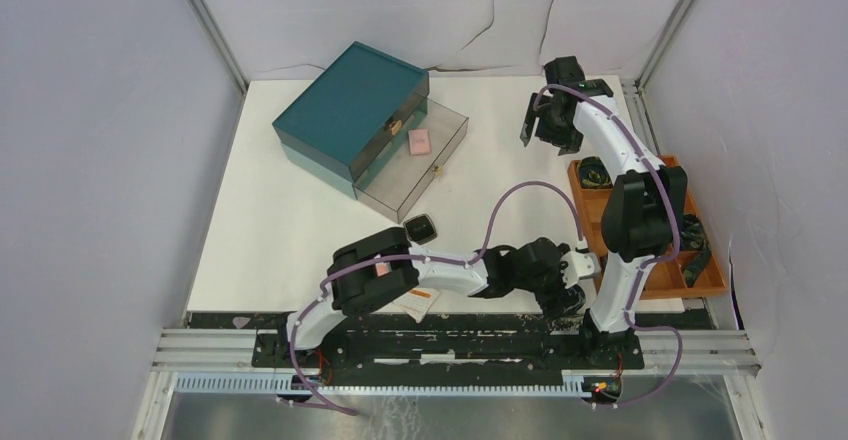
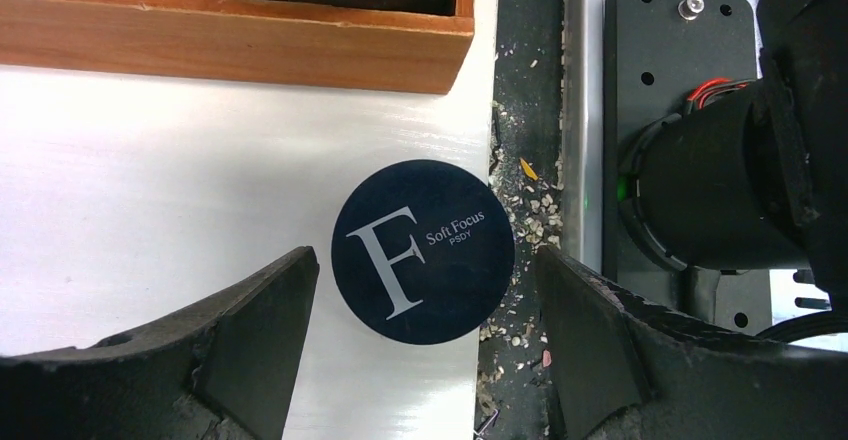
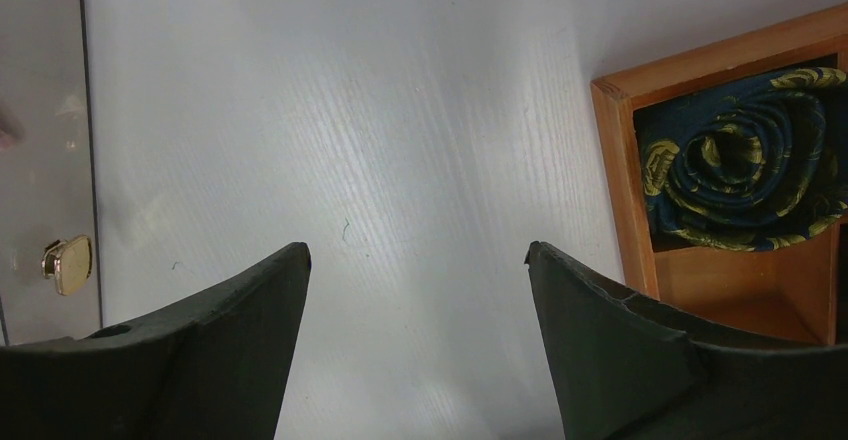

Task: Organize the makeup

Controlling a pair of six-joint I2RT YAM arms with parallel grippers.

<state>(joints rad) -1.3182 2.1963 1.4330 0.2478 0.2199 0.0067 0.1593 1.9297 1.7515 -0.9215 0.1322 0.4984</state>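
Note:
A dark-blue round "F" tin (image 2: 423,251) lies flat at the near edge of the white table, partly over the black rail. My left gripper (image 2: 425,265) is open just above it, one finger on each side, not touching. In the top view the left gripper (image 1: 570,295) hides the tin. A black square compact (image 1: 421,228) lies mid-table. A pink square (image 1: 419,141) lies in the open clear drawer (image 1: 440,155). A white pad (image 1: 413,305) with a thin red stick (image 1: 424,294) shows under the left arm. My right gripper (image 3: 417,250) is open and empty, raised over the far table (image 1: 535,122).
The teal drawer box (image 1: 350,110) stands at the back left; its drawer's gold knob (image 3: 68,263) shows in the right wrist view. The orange compartment tray (image 1: 655,275) with dark rolled bundles (image 3: 745,160) stands at the right, its wall (image 2: 240,45) just beyond the tin. Crumbs litter the rail (image 2: 525,210).

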